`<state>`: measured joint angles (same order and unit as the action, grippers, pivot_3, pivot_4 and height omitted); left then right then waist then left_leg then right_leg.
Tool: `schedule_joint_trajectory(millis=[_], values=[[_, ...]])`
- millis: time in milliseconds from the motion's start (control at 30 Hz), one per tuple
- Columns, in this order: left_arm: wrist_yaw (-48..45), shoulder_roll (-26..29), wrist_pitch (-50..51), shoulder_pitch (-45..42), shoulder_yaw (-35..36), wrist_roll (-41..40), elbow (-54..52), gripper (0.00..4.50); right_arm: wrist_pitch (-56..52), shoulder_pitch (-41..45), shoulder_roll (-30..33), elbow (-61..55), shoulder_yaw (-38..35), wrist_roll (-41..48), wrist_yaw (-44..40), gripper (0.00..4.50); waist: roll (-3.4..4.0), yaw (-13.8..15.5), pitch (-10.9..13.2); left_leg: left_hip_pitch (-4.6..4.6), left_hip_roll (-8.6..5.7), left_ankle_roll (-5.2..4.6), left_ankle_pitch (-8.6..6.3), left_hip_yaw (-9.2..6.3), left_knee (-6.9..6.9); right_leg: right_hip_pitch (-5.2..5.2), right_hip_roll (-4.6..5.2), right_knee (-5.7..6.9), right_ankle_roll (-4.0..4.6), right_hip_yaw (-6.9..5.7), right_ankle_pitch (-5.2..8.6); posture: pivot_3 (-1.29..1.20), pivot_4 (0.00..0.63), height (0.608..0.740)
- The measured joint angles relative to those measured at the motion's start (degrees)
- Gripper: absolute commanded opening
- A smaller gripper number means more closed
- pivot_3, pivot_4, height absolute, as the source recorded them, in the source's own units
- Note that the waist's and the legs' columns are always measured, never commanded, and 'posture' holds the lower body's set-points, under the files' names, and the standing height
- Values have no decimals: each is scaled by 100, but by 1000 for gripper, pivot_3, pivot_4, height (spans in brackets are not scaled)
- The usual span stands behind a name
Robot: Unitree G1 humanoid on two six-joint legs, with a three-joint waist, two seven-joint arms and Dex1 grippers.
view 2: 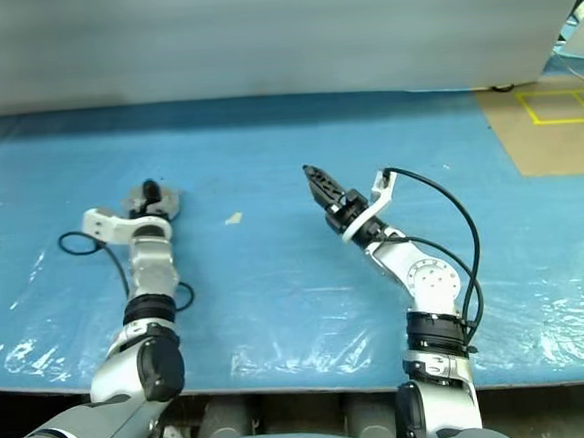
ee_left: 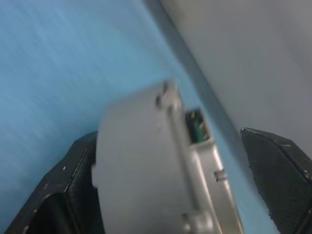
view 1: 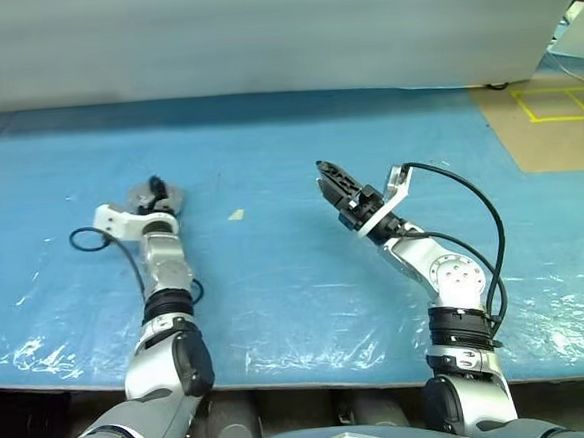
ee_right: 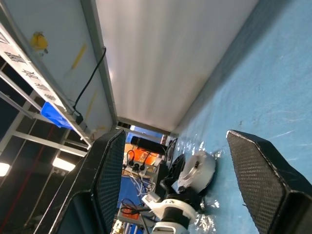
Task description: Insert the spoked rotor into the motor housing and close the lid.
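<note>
Now the round silver motor housing (ee_left: 161,170) (smooth grey wall) sits between open left gripper (view 1: 155,195)

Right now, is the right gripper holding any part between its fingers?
No. In the right wrist view the right gripper stands open, and between its two black fingers there are only things farther off, such as the white wall and the left arm.

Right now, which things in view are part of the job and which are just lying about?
Job: housing, in the open left end effector; right end effector, open and empty.
Lying about: pale scrap on the blue sheet; yellow tape square on the brown part of the table top.
</note>
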<state>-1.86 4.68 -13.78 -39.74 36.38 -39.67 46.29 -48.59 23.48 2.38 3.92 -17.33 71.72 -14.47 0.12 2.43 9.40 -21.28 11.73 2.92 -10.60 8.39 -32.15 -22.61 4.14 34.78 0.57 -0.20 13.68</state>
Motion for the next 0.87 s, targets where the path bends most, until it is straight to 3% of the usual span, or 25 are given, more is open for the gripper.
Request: schedule_joint_trajectory(millis=[167, 300, 433, 533, 700, 867], values=[[581, 339, -929, 117, -11, 652, 364, 4482, -3, 1, -23, 0, 67, -74, -60, 3473, -3, 87, 0, -50, -2, 0, 0, -14, 0, -28, 7, -4, -1, -29, -2, 0, 150, 740], [396, 383, -1267, 217, -146, 934, 437, 4482, -11, 2, -15, 0, 100, -168, -141, 3473, -9, 195, 3, -63, 3, 0, 0, -18, -3, -36, 9, -1, 0, -41, -2, 0, 150, 740], [-392, 423, -1357, 253, -461, 981, 173, 4482, -21, 2, -3, 0, 163, -235, -219, 3473, -11, 280, 4, -64, 2, 0, 0, -17, -9, -36, 16, 0, 1, -40, -2, 0, 150, 740], [-1538, 547, -1244, 453, -992, 1027, -480, 4482, 71, -12, 137, -21, 356, -622, -343, 3473, -12, 305, 5, -64, 3, 0, 0, -16, -8, -37, 16, 2, 2, -40, -2, 0, 150, 740], [-3122, 797, -195, 877, -1813, 819, -1685, 4482, 979, -168, 529, -176, 1016, -2106, -729, 3473, -12, 298, 5, -67, 3, 1, 0, -8, -4, -46, 16, 3, 4, -38, -1, 0, 150, 740], [-4256, 1294, 463, 1453, -2696, 1139, -2319, 4482, 2184, -178, 752, -24, 1288, -3402, -996, 3473, -12, 236, 5, -68, 4, 0, 0, -5, -5, -53, 12, 8, 4, -32, -2, 0, 150, 740]])
